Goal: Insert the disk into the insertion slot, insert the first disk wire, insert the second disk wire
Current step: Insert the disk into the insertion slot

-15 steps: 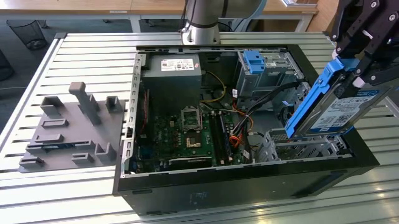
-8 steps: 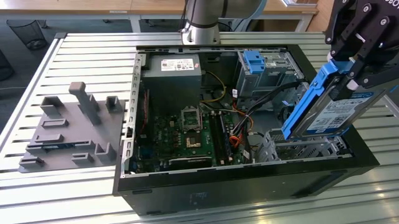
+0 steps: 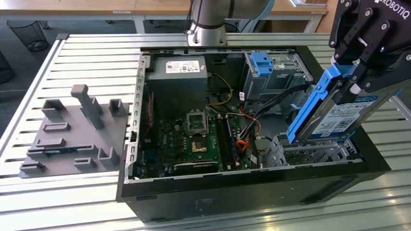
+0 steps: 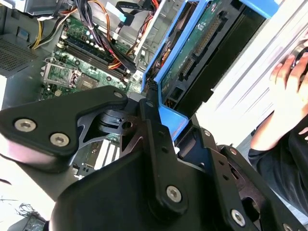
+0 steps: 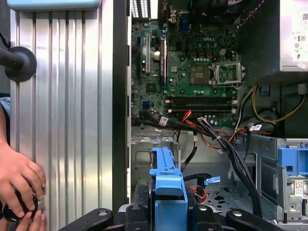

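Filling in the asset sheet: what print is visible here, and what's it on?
tool: white brand lettering on its body, left unquoted.
disk, held in the tool: white-and-blue label, print too small to read.
power supply: white sticker, print too small to read.
board: white maker's mark in the first wrist view, left unquoted; other markings too small to read.

Your gripper (image 3: 359,76) cut off at exterior view's top edge. You can't tell how deep disk (image 3: 343,113) lower end sits behind insertion slot (image 3: 314,155) wall. Hand (image 5: 19,185) cropped in first wrist view.
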Tool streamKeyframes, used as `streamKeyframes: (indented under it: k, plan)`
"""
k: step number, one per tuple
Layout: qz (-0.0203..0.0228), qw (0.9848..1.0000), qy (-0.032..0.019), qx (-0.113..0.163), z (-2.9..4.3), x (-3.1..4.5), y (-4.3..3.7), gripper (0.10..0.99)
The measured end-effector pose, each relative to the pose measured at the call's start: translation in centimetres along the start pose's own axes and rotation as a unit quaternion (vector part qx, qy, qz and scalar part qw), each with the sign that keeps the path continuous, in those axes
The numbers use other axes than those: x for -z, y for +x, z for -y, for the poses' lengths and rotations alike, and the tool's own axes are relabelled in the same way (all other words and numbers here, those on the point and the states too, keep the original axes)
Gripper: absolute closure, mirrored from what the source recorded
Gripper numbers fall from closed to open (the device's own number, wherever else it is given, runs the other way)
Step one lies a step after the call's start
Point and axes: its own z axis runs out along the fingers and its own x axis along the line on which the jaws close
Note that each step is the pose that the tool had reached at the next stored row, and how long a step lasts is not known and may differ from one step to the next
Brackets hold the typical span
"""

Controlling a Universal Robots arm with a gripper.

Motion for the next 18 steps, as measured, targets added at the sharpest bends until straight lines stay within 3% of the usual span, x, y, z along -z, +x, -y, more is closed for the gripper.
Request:
streamKeyframes:
  k: [18]
  plan:
    - [0.0000,1.0000,0.0000,0.000,-0.11,-1.45,-0.59,0.722]
